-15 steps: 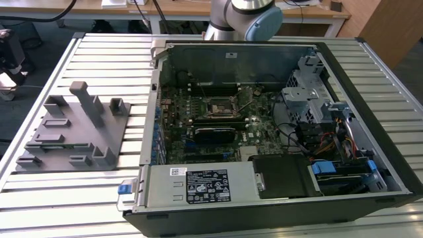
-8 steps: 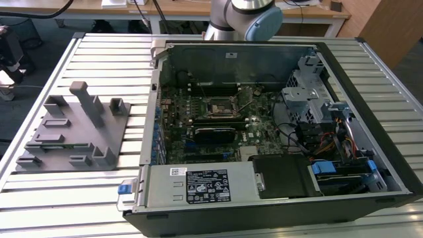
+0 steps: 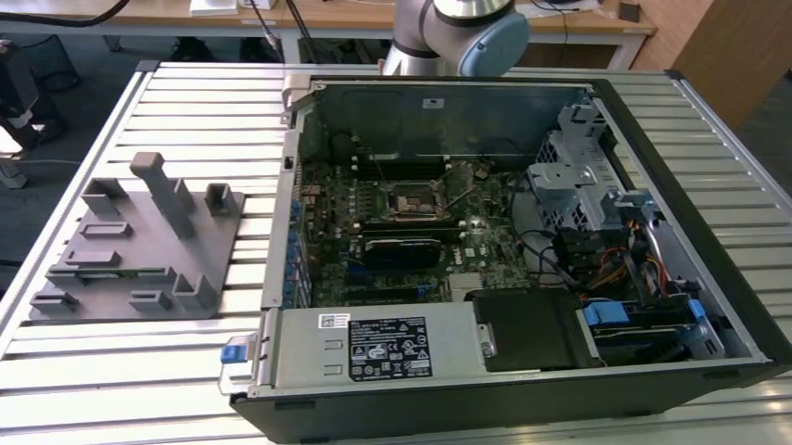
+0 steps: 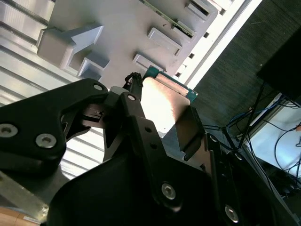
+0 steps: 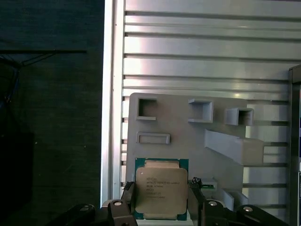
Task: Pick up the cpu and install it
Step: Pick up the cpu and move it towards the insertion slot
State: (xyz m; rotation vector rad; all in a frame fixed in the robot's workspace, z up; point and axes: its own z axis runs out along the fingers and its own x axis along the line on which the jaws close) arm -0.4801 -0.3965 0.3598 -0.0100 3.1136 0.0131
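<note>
Glare whitens the cpu (image 4: 162,106) lid in the second wrist view, and the black fingers (image 4: 141,127) cover its near part. In the first wrist view I see the fingers (image 5: 128,201) closed on the cpu (image 5: 161,188), one against each opposite edge, holding it over the grey fixture tray (image 5: 188,136). I can't tell how high above. Beyond lies the slatted table (image 5: 211,52). In the exterior view the arm (image 3: 458,28) is cut off at the upper edge, behind the open computer case (image 3: 495,413).
</note>
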